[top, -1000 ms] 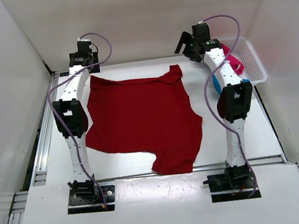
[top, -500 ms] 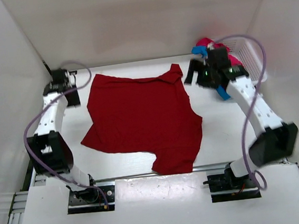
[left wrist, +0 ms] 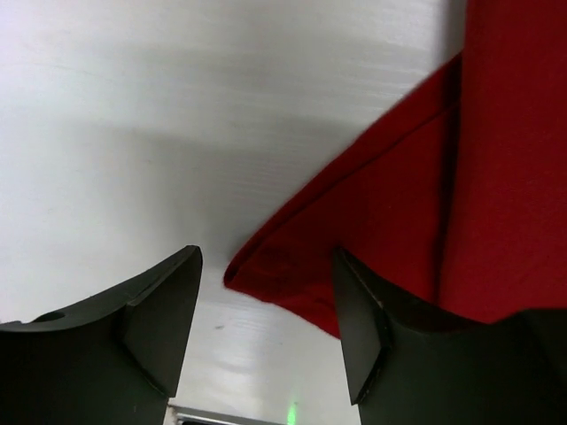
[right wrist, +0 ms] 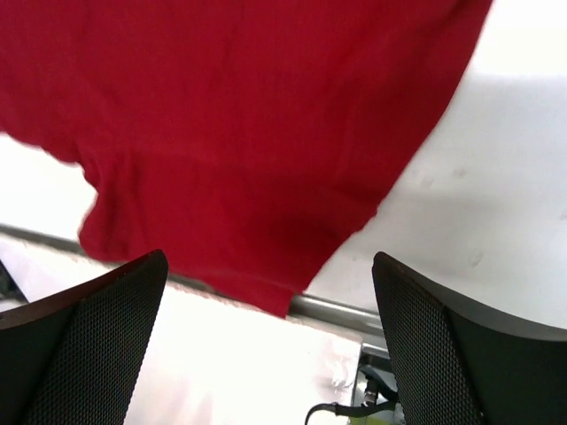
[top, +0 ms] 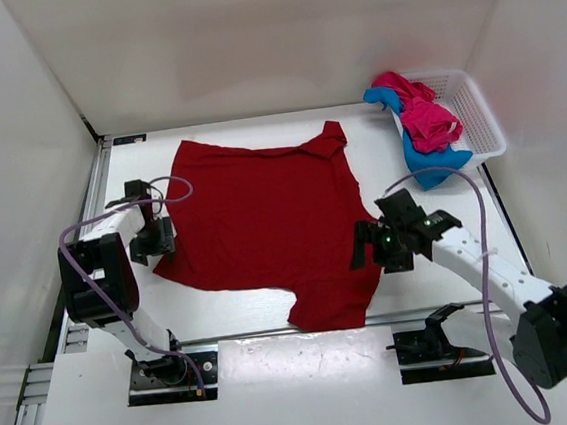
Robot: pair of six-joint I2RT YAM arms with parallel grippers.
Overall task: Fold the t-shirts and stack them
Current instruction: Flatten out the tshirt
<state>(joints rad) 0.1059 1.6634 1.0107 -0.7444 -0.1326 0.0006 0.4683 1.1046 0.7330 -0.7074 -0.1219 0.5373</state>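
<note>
While the overhead view shows the dark red shirt (top: 265,224) spread flat mid-table, the left wrist view shows the left gripper (left wrist: 266,258) parted over its side corner, and the right wrist view the right gripper (right wrist: 267,266) spread wide above its near hem.

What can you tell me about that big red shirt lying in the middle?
The dark red t-shirt is soft, plain fabric, spread nearly flat and unfolded on the white table. One short sleeve points to the far side, another toward the near edge. The left gripper straddles its left corner with open fingers; the right gripper hangs open over its right edge.
</note>
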